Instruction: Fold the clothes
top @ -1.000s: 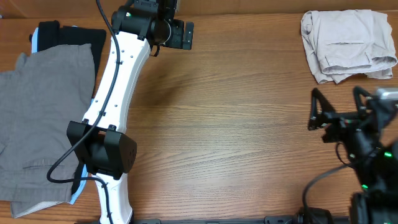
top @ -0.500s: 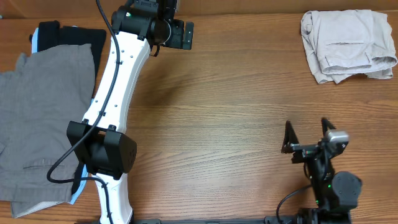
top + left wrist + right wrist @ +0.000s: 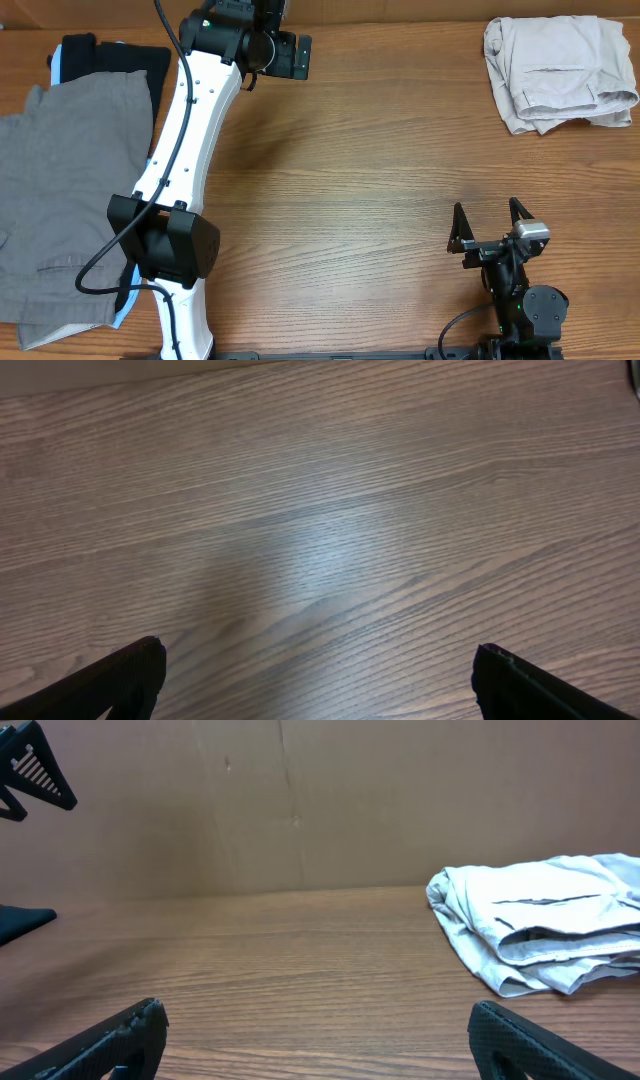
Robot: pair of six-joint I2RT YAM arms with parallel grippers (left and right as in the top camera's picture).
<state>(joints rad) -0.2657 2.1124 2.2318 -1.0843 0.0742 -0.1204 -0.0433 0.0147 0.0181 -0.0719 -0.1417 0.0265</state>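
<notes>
The clothes (image 3: 555, 72): 1 cream pair, in a loose, rumpled bundle at the far right corner of the desk (image 3: 380, 190), touched by neither pincer. Seam lines showed on top. The near edge was uneven.

The right wrist cam caught the clothes (image 3: 540, 935) low and side-on, w/ layers stacked, and a brown wall (image 3: 300, 800) behind the desk. The overhead cam showed just a strip of that wall. The left wrist cam gave wood grain w/ a pale glare patch and a strip of the wall.

Pincers: 2.
- Right pincer (image 3: 487, 215) sat near the front edge on the right, well apart from the clothes, fingers spread, nothing between them. Its own cam showed the same.
- Left pincer (image 3: 318, 685) had its fingers spread wide over bare desk, holding nothing. In the overhead cam its fingers couldn't be made out.

Other cloth: 3 pcs, left side, mainly overhead cam.
- 1 grey trousers (image 3: 60, 200), spread out.
- 1 black garment (image 3: 120, 55), partly under the grey trousers.
- 1 light-blue garment (image 3: 57, 65), peeking out at the far edge.

The white left arm (image 3: 190, 130) ran alongside the grey trousers toward the far side.
</notes>
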